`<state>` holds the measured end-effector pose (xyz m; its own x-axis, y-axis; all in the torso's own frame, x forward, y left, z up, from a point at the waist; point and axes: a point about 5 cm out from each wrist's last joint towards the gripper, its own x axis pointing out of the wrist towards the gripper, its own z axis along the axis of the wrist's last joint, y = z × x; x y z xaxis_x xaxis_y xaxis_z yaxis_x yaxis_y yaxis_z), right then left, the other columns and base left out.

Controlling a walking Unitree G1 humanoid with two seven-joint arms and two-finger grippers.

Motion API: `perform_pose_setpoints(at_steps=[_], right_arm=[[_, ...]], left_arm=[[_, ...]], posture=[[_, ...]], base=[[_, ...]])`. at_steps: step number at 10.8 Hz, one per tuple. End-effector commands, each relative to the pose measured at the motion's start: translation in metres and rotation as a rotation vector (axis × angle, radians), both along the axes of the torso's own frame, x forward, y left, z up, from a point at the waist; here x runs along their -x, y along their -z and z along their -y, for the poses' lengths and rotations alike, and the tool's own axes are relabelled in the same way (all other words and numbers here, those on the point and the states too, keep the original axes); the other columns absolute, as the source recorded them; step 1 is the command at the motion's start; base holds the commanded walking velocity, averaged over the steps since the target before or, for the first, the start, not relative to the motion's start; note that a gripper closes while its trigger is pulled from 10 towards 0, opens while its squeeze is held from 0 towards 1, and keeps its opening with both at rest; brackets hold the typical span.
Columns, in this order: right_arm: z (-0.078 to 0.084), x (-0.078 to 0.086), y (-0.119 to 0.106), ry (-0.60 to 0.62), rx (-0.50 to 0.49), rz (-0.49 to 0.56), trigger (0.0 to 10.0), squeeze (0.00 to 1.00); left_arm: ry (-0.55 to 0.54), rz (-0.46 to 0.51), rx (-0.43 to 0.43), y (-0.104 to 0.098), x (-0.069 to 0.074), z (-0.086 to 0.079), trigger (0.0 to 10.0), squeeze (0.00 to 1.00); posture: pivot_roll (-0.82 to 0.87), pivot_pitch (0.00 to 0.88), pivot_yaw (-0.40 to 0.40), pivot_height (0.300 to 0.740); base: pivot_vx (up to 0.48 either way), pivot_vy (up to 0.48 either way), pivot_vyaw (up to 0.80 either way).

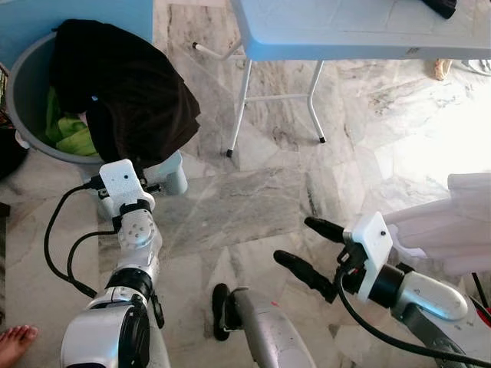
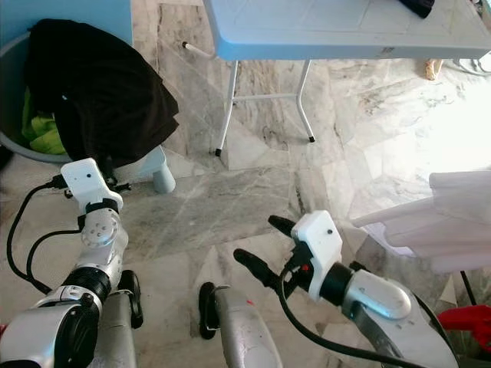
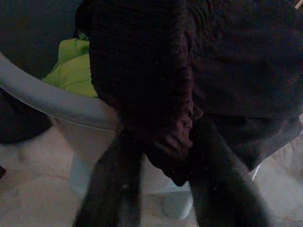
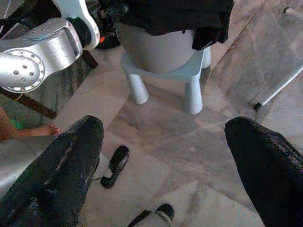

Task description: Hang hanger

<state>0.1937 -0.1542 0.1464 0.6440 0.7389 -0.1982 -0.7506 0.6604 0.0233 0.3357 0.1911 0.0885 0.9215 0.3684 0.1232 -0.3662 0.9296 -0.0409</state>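
Beside the grey laundry basket [image 1: 27, 92], the left gripper [image 1: 123, 165] reached at the dark garment [image 1: 130, 84] draped over the rim; no hanger could be made out. From the left wrist, its fingers [image 3: 116, 184] straddled a fold, grip uncertain. From the right wrist, the right gripper [image 4: 163, 165] gaped wide, empty, near the basket's stool [image 4: 163, 75]. Judged step: fetching clothing; next, a firm pinch.

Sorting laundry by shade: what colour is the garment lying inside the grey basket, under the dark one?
Bright lime green garment; clearest in the left eye view.
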Motion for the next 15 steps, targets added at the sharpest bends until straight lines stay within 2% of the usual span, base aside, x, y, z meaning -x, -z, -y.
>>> perform_pose_setpoints(at_steps=[1,3,7,11,13,15], right_arm=[[0.005,0.001,0.006,0.023,0.017,-0.023,10.0,0.00],[0.006,-0.009,0.001,0.039,0.023,0.005,10.0,0.00],[0.004,-0.007,-0.003,0.034,0.021,0.016,10.0,0.00],[0.000,-0.015,0.000,0.030,0.011,0.024,10.0,0.00],[-0.016,-0.021,0.006,0.021,-0.035,0.044,10.0,0.00],[-0.034,-0.029,0.018,0.015,-0.074,0.052,10.0,0.00]], left_arm=[[-0.004,-0.034,0.007,0.010,0.005,0.004,0.0,0.00],[0.005,-0.030,-0.015,0.008,0.004,0.003,0.0,0.00],[-0.010,-0.030,-0.093,0.005,0.003,-0.001,0.0,0.00],[-0.007,0.042,-0.265,-0.012,-0.002,-0.001,0.0,0.00],[0.017,0.081,-0.301,-0.020,-0.002,-0.005,0.0,0.00],[0.030,0.135,-0.336,-0.027,0.005,-0.012,0.0,0.00]], posture=[[-0.33,0.353,-0.281,0.740],[-0.32,0.348,-0.278,0.740],[-0.32,0.345,-0.274,0.740],[-0.27,0.327,-0.252,0.740],[-0.20,0.313,-0.206,0.740],[-0.11,0.289,-0.151,0.740]], base=[[0.000,0.000,0.00],[0.000,0.000,0.00],[0.000,0.000,0.00],[0.000,0.000,0.00],[0.000,0.000,0.00],[0.000,0.000,0.00]])
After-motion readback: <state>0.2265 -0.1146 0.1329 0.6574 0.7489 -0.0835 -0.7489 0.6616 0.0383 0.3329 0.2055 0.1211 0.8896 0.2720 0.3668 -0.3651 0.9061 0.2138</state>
